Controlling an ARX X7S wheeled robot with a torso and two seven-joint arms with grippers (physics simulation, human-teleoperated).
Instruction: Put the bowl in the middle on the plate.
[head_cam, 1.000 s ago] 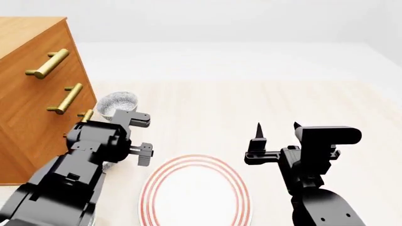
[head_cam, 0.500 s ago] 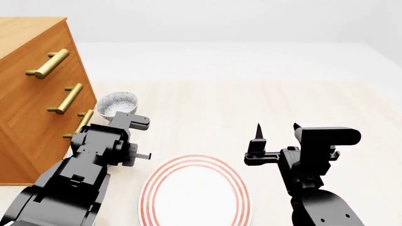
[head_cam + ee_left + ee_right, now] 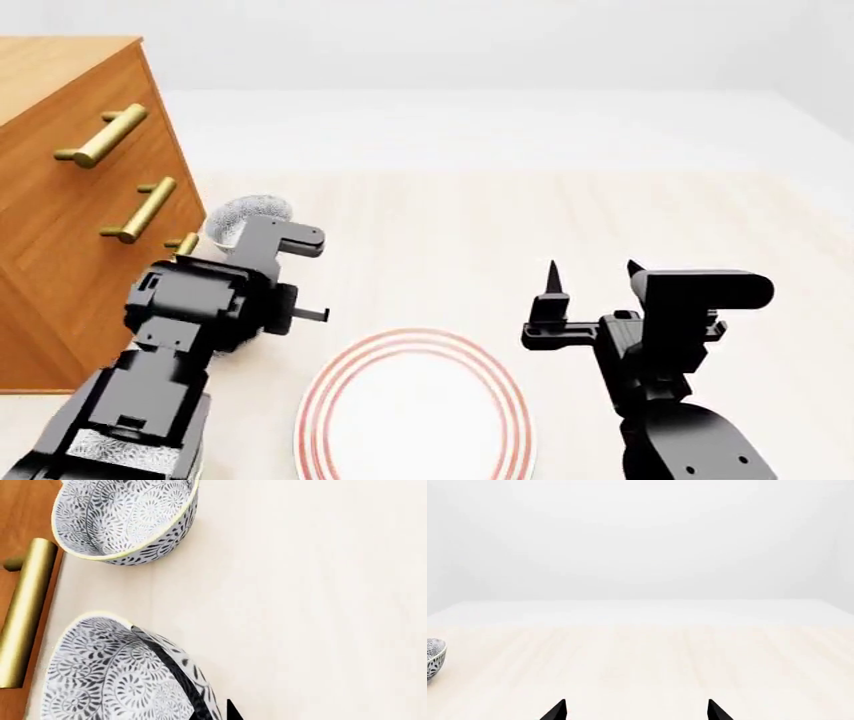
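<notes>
My left gripper: low over the bowls beside the dresser; in my left wrist view one dark finger crosses the rim of the near bowl and a second dark tip shows just outside that bowl's wall — the rim lies between them, but I cannot tell whether they press on it.

The bowl: the near patterned one in my left wrist view, standing on the pale surface just beside the dresser front; in my head view my left arm hides it.

Second bowl: same blue-grey pattern, upright, a little apart from the first; in the head view it shows just past my left gripper, near the dresser.

Third bowl: only a patterned patch low under my left arm in the head view — too little to be sure.

The plate: red-ringed, flat on the surface between my two arms, nothing on it.

Dresser: wooden, brass handles, at my left.

My right gripper: fingers spread apart, holding nothing, hanging above the surface to the right of the plate.
</notes>
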